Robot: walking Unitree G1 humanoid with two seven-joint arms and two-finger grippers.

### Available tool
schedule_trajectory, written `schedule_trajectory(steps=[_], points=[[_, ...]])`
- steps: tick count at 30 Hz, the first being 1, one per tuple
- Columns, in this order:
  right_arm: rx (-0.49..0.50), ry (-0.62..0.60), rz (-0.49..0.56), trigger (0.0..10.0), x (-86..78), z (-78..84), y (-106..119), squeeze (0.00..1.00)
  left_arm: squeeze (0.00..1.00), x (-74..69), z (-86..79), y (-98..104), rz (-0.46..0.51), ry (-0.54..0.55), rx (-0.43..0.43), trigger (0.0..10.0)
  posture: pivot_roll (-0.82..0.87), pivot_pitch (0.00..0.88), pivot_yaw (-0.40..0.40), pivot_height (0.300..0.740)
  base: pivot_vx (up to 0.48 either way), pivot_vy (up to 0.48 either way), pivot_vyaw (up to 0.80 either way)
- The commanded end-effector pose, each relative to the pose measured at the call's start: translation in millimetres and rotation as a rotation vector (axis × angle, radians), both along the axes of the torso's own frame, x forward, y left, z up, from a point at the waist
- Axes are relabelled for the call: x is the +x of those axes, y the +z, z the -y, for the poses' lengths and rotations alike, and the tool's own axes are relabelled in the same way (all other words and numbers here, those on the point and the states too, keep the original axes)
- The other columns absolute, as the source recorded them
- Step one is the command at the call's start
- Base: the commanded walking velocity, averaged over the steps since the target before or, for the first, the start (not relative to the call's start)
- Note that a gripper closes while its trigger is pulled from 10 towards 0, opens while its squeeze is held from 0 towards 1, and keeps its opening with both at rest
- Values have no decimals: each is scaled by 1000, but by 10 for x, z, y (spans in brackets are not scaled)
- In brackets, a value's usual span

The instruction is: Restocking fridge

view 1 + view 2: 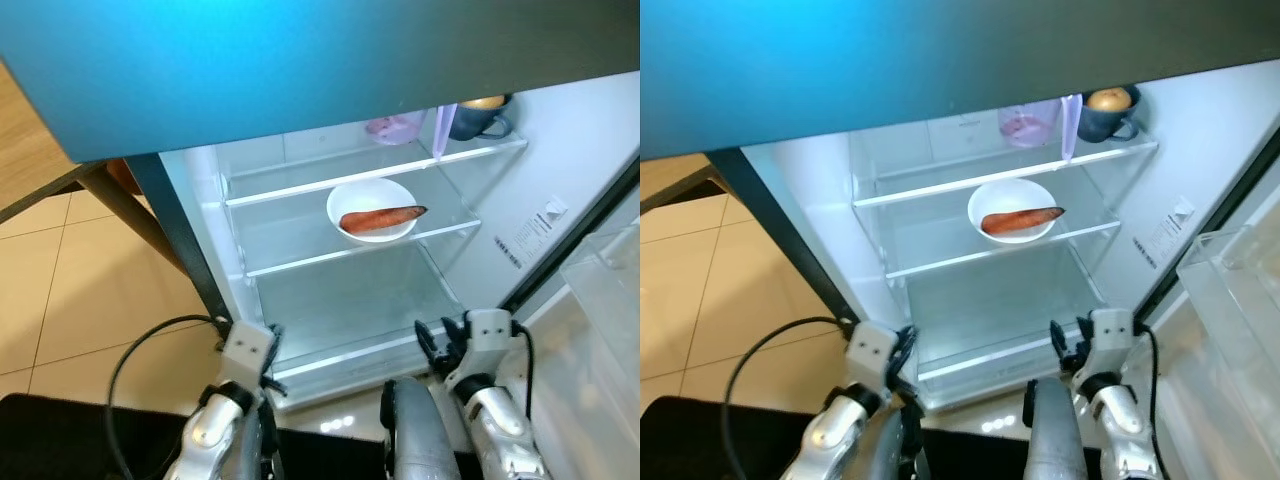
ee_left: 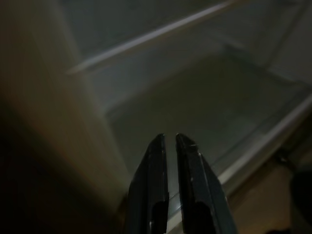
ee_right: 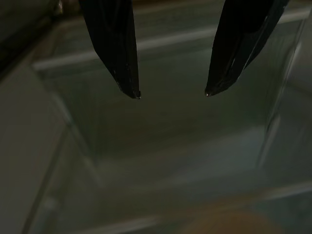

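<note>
Before the open white fridge [image 1: 1200, 150], both silver arms are held low at the drawer front. The white round bowl [image 1: 371, 209] with its orange sweet potato [image 1: 381, 217] sits on the middle glass shelf. The next item is probably best set on bare glass beside it. Right gripper [image 3: 171, 92] is spread; left gripper [image 2: 166, 140] is pressed together, empty.

You are looking into the open fridge [image 1: 560, 180], white inside with clear glass shelves. A white bowl [image 1: 371, 209] is sitting on the middle shelf [image 1: 300, 240], holding one orange-red sweet potato [image 1: 381, 217] lying on its side, its pointed tip toward the fridge's right wall. On the upper shelf [image 1: 300, 180] a clear cup [image 1: 1028, 125] with something pinkish-purple inside is standing beside a dark blue mug [image 1: 1108, 118] carrying a yellowish round item [image 1: 1109, 99].
</note>
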State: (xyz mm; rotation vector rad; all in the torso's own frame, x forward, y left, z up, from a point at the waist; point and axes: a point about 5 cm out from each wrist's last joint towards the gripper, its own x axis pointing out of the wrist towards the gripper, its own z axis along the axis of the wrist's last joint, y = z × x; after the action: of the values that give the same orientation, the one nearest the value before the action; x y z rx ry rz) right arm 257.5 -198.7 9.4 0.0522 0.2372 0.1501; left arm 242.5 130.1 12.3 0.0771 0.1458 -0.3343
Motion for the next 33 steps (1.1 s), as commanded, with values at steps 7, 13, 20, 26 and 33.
schedule_trajectory(steps=[7,13,20,26,33], points=[[-26,47,-171,10000,-192,-148,-338,0,0,-251,-427,-356,-204,231,-8,10000,-111,152,31,587,0,0,0],[-56,63,-273,10000,-310,-178,-500,0,0,-550,-481,-666,-403,252,30,10000,-109,142,29,587,0,0,0],[-65,67,-320,10000,-368,-201,-571,0,0,-698,-532,-786,-482,315,30,10000,-108,136,27,587,0,0,0],[-37,36,-367,10000,-445,-200,-643,0,0,-865,-671,-892,-534,384,92,10000,-102,130,22,587,0,0,0],[1,-45,-386,10000,-503,-152,-684,0,0,-1057,-677,-1022,-633,406,123,10000,-104,135,19,607,0,0,0]])
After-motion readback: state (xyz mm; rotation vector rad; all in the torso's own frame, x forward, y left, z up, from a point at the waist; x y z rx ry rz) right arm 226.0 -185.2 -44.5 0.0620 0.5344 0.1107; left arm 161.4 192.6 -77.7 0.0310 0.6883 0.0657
